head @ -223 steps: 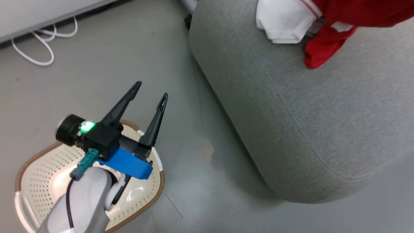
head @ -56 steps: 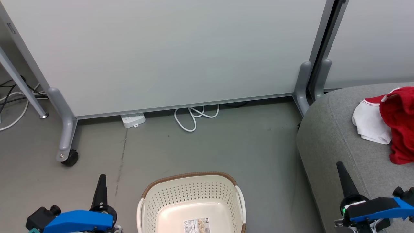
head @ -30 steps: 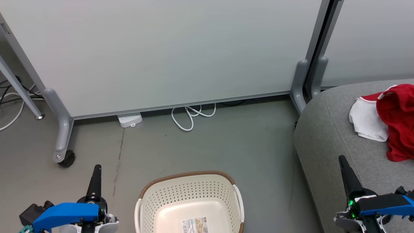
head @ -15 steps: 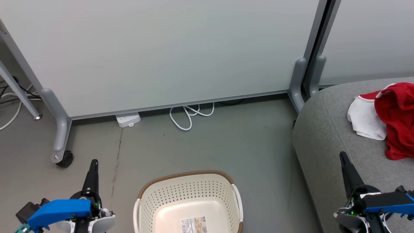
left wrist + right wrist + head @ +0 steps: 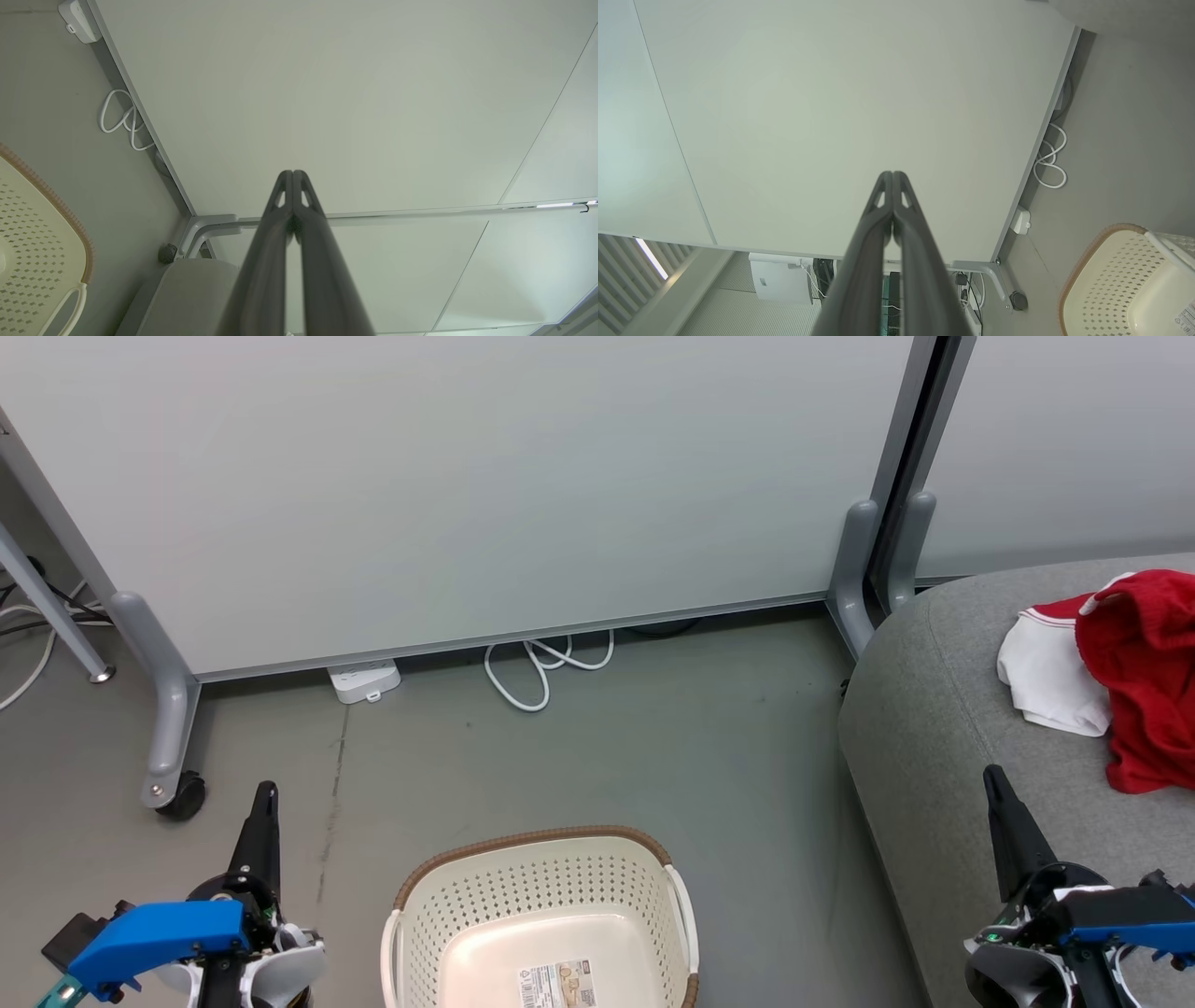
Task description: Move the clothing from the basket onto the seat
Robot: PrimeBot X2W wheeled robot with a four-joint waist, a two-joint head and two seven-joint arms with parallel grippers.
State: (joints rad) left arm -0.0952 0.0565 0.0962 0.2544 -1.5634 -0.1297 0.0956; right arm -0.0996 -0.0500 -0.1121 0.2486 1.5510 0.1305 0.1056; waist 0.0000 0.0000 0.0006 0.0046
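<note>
Clothing (image 5: 1144, 663) lies on seat (image 5: 934, 737), beyond right tool (image 5: 992, 780).

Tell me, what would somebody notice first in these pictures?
The bright red and white clothing jumps out, heaped on the grey seat at the right. Below the middle stands the cream basket on the floor, only a label showing inside. The left gripper and right gripper, both shut, point up from the bottom corners.

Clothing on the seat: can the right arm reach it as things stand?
Probably yes. The right gripper shows over the seat, and only bare grey fabric lies between it and the clothing. It is shut, so it would need to open first.
</note>
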